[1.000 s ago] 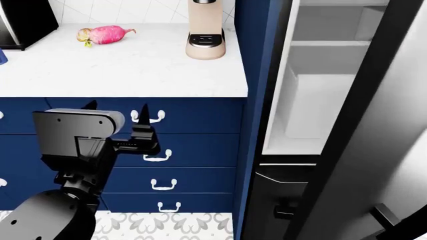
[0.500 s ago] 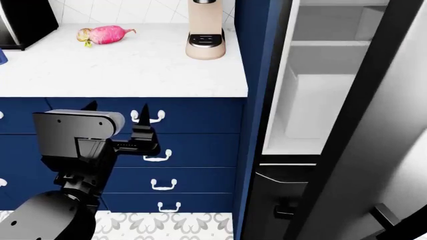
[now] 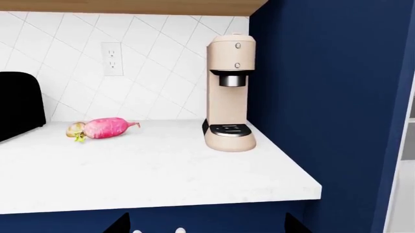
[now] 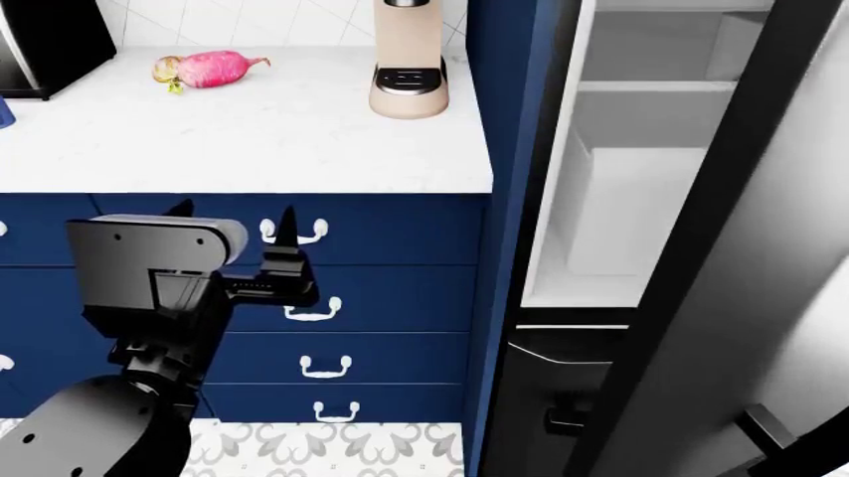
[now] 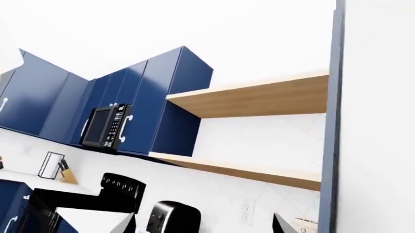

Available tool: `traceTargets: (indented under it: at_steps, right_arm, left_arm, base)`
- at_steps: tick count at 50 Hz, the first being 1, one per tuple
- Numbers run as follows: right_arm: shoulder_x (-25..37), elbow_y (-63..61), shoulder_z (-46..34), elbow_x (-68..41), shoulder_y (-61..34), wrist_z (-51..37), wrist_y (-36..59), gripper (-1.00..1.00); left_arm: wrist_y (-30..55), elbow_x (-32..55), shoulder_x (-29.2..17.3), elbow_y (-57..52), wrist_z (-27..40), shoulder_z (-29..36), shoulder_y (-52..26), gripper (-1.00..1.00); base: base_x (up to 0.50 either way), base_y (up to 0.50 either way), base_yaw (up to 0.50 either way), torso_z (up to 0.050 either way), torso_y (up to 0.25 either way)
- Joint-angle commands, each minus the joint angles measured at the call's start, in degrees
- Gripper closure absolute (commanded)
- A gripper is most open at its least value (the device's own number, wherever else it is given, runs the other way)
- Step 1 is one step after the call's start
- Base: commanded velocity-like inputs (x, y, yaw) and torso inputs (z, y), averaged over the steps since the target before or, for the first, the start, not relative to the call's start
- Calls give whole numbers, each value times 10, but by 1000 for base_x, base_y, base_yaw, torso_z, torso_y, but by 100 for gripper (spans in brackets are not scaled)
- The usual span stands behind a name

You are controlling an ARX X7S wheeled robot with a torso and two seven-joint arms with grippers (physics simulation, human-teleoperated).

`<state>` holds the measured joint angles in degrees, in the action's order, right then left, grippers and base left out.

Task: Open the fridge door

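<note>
Well off to the right of the left gripper (image 4: 233,224), the fridge door (image 4: 723,268) is standing ajar, exposing white shelves; that claw is idling wide apart before the drawers (image 4: 385,298), holding nothing.

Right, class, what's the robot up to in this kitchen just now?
It is opening the fridge. The fridge door already stands swung out, showing white shelves inside. The left hand hangs open and empty in front of the navy drawers. The right hand is open and empty too, so it is not gripping the door.
</note>
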<state>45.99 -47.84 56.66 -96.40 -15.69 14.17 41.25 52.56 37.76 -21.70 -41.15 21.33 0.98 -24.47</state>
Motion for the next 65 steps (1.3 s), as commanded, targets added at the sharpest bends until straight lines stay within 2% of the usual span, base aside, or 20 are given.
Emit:
traceTargets:
  at_steps: [1,17,34,47,49,53,56,65]
  right_arm:
    - [6,-18,-65,9,-24,-41,-2,-100]
    - [6,6,-202,81,-98,-81,6,-100]
    - [5,-20,-251,53,-118,-103,7,-100]
    - [-19,-3,-324,113,-158,-104,17,-100]
    - [-23,1,-336,130,-161,-103,21,-100]
    - [-27,3,-349,150,-158,-96,27,-100]
    - [-23,-5,-334,136,-146,-95,22,-100]
    - [-19,-8,-328,129,-142,-96,19,-100]
  left_arm:
    - [-2,3,-1,1,2,0,1,-100]
    - [-8,-1,0,14,3,10,-7,-100]
    - [-11,2,-3,12,6,11,-4,-100]
    - [-14,5,-5,16,7,11,-4,-100]
    - [-11,15,-11,-6,10,-2,15,-100]
    - [-10,58,-34,-91,17,-65,104,-100]
    - [-21,79,-46,-132,15,-103,160,-100]
    - [-28,85,-51,-140,16,-111,176,-100]
  base:
    - [0,0,0,0,0]
    - [0,0,0,0,0]
    - [0,0,0,0,0]
    - [0,0,0,0,0]
    - [0,0,0,0,0]
    - [0,0,0,0,0]
    - [0,0,0,0,0]
    - [0,0,0,0,0]
